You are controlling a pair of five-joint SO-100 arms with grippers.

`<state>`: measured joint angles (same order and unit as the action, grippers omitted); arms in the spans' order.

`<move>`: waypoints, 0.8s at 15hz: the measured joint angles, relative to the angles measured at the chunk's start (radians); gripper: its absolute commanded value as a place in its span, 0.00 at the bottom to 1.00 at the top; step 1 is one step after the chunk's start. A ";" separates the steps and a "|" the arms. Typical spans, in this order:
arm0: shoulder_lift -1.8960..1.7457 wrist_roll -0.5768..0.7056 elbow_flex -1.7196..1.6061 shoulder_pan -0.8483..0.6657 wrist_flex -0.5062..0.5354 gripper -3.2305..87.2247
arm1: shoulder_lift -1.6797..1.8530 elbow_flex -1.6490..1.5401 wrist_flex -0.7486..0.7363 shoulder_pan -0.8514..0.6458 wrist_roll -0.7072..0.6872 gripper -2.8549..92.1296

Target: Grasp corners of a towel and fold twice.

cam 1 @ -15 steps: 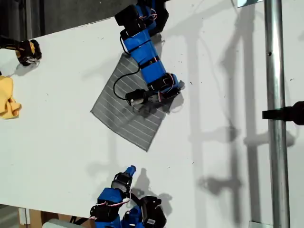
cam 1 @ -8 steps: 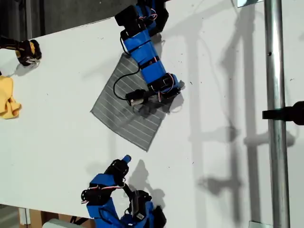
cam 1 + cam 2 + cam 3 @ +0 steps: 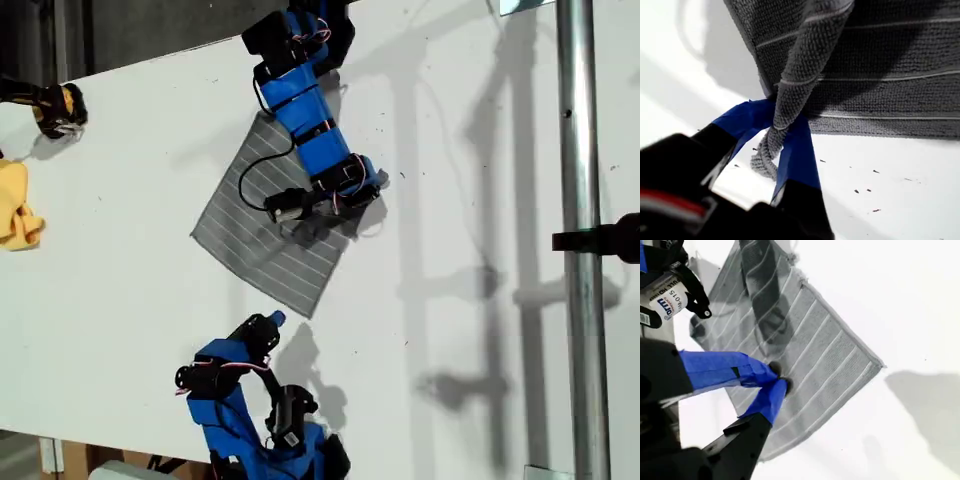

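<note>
The grey striped towel lies flat as a diamond on the white table. My first gripper, on the arm coming from the exterior view's top, is shut on the towel's corner at the exterior view's right, and the fabric bunches up between the blue fingers. My second gripper hovers just off the towel's lower edge, a little to the exterior view's left of the lowest corner. Its blue fingertips meet with nothing between them, and the towel spreads out beyond them.
A yellow cloth lies at the exterior view's left edge, with a black and yellow object above it. A metal pole with a black clamp runs down the exterior view's right side.
The second arm has swung up from the table's near edge, bringing its gripper close to the towel's lowest corner. The first arm and the towel have stayed put.
</note>
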<state>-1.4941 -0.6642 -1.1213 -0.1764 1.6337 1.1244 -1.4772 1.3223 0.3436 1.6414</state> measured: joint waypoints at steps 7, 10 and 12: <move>0.000 -0.032 -0.026 0.017 0.000 0.43 | -0.005 0.008 0.005 0.000 0.000 0.03; 0.008 -0.032 -0.153 0.015 -0.061 0.38 | -0.005 0.008 0.005 0.000 0.000 0.03; 0.014 -0.035 -0.238 0.011 -0.143 0.37 | -0.005 0.008 0.005 0.000 -0.002 0.03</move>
<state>-1.4803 -0.6995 -1.3591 -0.1657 1.4910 1.1198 -1.4696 1.3269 0.3436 1.6398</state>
